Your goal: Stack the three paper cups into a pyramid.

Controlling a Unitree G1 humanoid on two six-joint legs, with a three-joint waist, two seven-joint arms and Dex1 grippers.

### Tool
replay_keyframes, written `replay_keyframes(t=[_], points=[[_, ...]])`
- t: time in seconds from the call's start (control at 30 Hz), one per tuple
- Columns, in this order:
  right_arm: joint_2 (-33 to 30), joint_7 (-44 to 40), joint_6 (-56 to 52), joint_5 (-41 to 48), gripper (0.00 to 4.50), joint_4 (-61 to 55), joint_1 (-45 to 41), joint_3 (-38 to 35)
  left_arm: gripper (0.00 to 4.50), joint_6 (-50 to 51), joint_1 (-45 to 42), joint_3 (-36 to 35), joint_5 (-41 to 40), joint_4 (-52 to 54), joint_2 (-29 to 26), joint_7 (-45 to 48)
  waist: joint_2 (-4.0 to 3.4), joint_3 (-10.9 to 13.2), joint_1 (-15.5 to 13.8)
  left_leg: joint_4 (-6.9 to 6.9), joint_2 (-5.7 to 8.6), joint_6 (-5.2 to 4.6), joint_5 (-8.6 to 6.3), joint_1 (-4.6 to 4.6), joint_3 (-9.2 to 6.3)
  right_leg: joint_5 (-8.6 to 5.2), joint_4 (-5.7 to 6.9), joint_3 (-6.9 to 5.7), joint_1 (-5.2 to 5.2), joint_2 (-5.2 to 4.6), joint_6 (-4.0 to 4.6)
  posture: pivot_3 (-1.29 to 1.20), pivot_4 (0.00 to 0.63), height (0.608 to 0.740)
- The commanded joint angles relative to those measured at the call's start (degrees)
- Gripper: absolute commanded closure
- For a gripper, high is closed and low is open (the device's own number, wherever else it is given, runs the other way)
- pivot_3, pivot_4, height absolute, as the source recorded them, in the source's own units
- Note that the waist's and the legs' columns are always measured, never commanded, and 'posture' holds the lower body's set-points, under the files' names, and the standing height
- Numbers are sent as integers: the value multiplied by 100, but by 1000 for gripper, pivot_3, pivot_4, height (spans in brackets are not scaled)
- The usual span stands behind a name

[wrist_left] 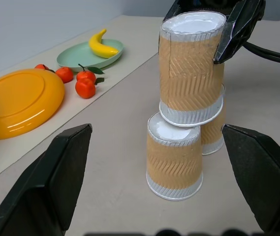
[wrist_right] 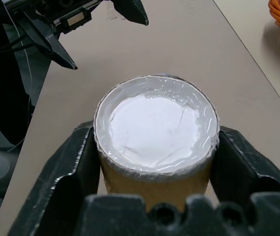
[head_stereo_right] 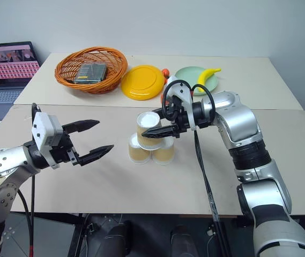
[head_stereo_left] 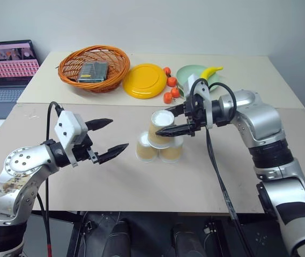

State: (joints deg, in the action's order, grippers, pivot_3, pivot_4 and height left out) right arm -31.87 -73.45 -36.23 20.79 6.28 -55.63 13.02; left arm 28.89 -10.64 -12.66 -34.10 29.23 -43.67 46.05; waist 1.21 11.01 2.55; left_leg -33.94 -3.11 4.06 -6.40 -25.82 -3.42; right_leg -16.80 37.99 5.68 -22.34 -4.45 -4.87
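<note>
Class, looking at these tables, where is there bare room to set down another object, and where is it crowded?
Free: the near table in front of the paper cups, and its right end beyond the right gripper. Crowded: the far table's middle, where basket, yellow plate, oranges and banana plate sit together, and between the grippers.

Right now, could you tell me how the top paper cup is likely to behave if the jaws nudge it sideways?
The top cup would probably tip or slide off easily: it sits upside down across just the two lower cups. It looks thin, empty and light, so a nudge may also shift those. Its ribbed paper wall would likely dent if the right gripper squeezed hard.
</note>
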Motion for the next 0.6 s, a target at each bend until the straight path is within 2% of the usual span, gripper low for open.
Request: replay_keyframes(t=[0.03,0.27,0.6], points=[[-33,-7,196,-14,92,-34,-86,-119,0,-14,-58,-117,-71,100,-57,-9,0,0,0,0,0,0,0,0,0,0,0,0,0,0,0,0,150,732],[-19,31,292,15,92,53,-411,-244,0,-42,-67,-96,-41,52,-30,-24,0,0,7,0,0,0,0,0,0,0,0,0,-1,0,0,0,150,732],[-140,27,-144,334,92,-57,-1102,-563,0,-122,-107,-17,-4,-71,30,1,0,0,-2,1,0,0,0,0,0,0,-1,0,-1,0,0,0,150,732]])
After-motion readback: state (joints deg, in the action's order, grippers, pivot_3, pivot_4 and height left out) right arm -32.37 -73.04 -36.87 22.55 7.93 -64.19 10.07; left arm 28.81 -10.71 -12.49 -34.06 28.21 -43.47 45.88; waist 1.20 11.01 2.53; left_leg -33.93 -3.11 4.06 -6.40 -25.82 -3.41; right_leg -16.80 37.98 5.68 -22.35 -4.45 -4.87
